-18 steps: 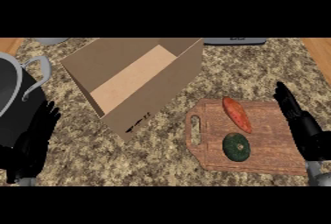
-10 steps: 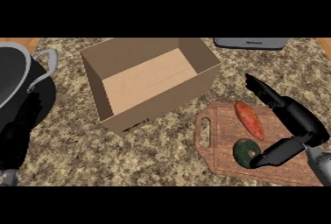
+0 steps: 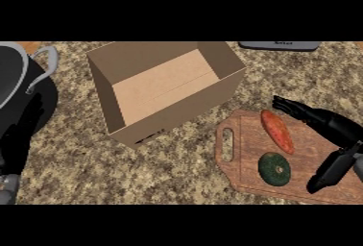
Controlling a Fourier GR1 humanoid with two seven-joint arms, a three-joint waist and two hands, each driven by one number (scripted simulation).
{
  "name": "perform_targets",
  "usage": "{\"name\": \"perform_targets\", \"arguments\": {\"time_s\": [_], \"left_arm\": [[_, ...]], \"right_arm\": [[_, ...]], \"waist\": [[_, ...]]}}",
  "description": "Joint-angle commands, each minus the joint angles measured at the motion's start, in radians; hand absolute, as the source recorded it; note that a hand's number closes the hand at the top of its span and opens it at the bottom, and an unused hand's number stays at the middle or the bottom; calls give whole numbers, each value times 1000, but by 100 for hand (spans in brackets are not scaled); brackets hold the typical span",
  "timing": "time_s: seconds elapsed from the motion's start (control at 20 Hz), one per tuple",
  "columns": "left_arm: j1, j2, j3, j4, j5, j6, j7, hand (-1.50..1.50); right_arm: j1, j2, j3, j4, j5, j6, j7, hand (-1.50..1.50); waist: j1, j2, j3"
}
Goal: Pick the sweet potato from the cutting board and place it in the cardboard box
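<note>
The long, tapered orange-red sweet potato (image 3: 277, 131) lies flat on the brown wooden cutting board (image 3: 312, 180), in the board's upper half. Its long axis runs from the board's far edge down toward the near right, slightly slanted; the upper end points away from the robot and the lower end toward the board's middle. Just below it, apart from it, sits a round dark green vegetable (image 3: 274, 169)

The right hand (image 3: 333, 126) hangs over the board's right side, spread wide: its fingers (image 3: 292, 106) reach toward the potato's upper end, near it but seemingly not touching, while the thumb (image 3: 330, 172) stretches down on the other side. The hand is released and grasps nothing. That spread likely serves to bracket the potato across its narrow width, the easier way to take an elongated thing

The board's handle slot faces left, toward the open tan cardboard box (image 3: 170, 126), which stands on the speckled stone counter (image 3: 106, 168) with its mouth up, ready to receive. A black pot with a grey handle (image 3: 21, 91) sits at the left edge. The left hand (image 3: 8, 185) barely shows at the lower left corner; I cannot tell its state
</note>
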Motion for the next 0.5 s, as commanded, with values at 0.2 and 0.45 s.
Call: {"name": "perform_targets", "arguments": {"time_s": [0.2, 0.45], "left_arm": [[-75, 1, -13, 57, -37, 0, 39, 0], [-88, -13, -27, 61, -46, -11, 28, 0]], "right_arm": [[-177, -105, 46, 157, 263, 49, -285, -150], [-273, -150, 174, 200, 454, -17, -358, -150]], "waist": [[10, -3, -2], [33, -5, -5]]}}
